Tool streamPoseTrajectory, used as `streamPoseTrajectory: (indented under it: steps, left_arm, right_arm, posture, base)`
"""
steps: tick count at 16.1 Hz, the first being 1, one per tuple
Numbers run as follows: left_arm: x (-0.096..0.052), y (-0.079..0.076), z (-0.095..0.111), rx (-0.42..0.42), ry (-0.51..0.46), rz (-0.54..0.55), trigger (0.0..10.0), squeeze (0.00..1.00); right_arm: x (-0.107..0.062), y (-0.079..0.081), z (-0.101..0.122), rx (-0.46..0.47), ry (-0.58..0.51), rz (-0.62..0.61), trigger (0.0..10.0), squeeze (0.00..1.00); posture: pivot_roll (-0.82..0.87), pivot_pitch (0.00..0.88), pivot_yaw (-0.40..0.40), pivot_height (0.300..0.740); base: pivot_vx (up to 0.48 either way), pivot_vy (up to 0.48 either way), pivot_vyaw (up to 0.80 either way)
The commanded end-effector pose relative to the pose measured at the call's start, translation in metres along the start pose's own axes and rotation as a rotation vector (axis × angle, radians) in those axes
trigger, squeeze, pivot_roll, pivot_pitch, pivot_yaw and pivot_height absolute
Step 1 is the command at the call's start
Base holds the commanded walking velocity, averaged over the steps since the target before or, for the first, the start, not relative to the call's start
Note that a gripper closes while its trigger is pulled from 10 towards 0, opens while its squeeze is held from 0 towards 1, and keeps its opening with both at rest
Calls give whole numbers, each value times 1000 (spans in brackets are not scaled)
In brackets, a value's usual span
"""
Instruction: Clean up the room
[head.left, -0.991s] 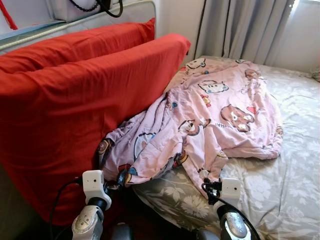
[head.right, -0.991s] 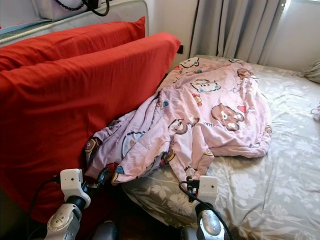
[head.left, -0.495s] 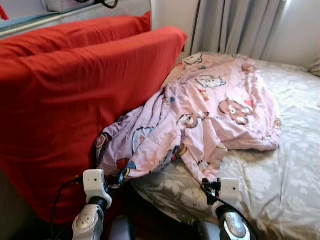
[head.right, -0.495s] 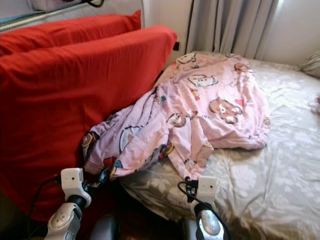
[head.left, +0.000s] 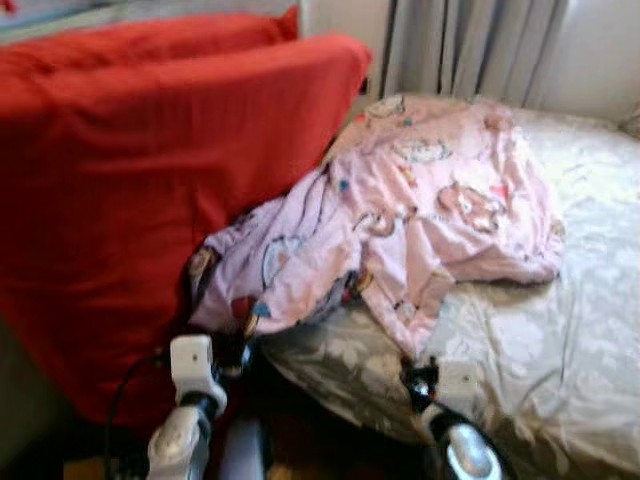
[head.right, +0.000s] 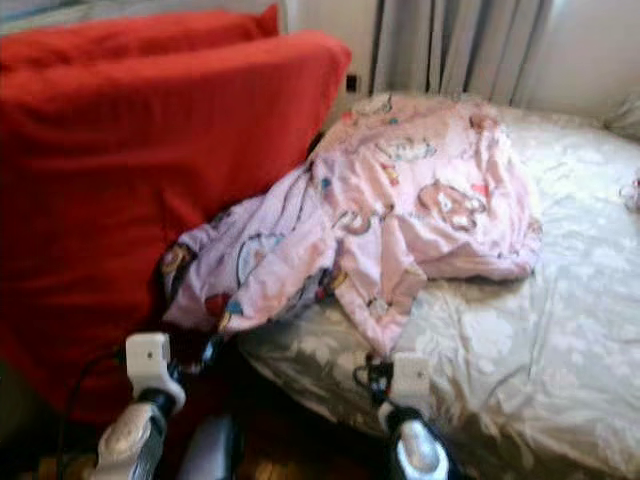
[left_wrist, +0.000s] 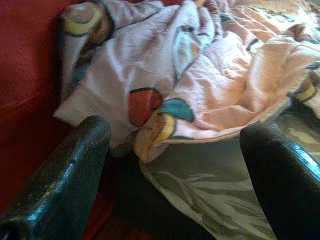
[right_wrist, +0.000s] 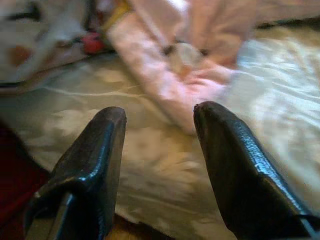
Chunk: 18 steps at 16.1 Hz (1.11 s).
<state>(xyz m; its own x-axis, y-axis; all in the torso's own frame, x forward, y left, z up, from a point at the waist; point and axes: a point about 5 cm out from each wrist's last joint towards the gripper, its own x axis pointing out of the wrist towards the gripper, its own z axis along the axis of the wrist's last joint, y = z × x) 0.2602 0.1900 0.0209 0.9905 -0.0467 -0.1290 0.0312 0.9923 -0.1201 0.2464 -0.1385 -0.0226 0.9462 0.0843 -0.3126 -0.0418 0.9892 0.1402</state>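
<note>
Pink cartoon-print blanket (head.left: 420, 215) lies crumpled across the near-left part of the bed (head.left: 580, 330), bunched against the red cushion (head.left: 150, 180) that stands upright along the bed's left side. One corner spills off the near edge beside the cushion, a second tongue hangs toward the near edge at centre. That is the mess to fix, judging by the task.

Left gripper (left_wrist: 172, 170) is low at the bed's near-left corner, fingers spread wide, nothing between them. It is aimed at the blanket's hanging corner; that edge sits just beyond the fingertips, not touching as far as I can tell.

Right gripper (right_wrist: 160, 135) is at the near edge further right, fingers also apart and empty, pointed at the pink tongue lying on the grey floral sheet (right_wrist: 280, 100).

Read on the setup: both arms held low and forward, one per loose edge, so the blanket can be taken at two points and pulled flat instead of dragged as a lump.

Head views are motion-blurred, so exact gaps are uncertain. Grey curtains (head.left: 470, 45) at far centre.
</note>
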Motion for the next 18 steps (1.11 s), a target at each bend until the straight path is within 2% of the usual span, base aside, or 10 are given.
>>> streamPoseTrajectory:
  steps: [1,18]
  left_arm:
    - [0,1,2,-3,-4,1,10000,0]
    - [1,-1,3,-2,-15,-5,10000,0]
  right_arm:
    - [1,-1,3,-7,-12,3,10000,0]
    - [5,-1,6,-5,-2,12,10000,0]
  posture:
    - [68,19,-20,587]
    - [69,24,-21,587]
  base:
    - [0,0,0]
    - [309,0,0]
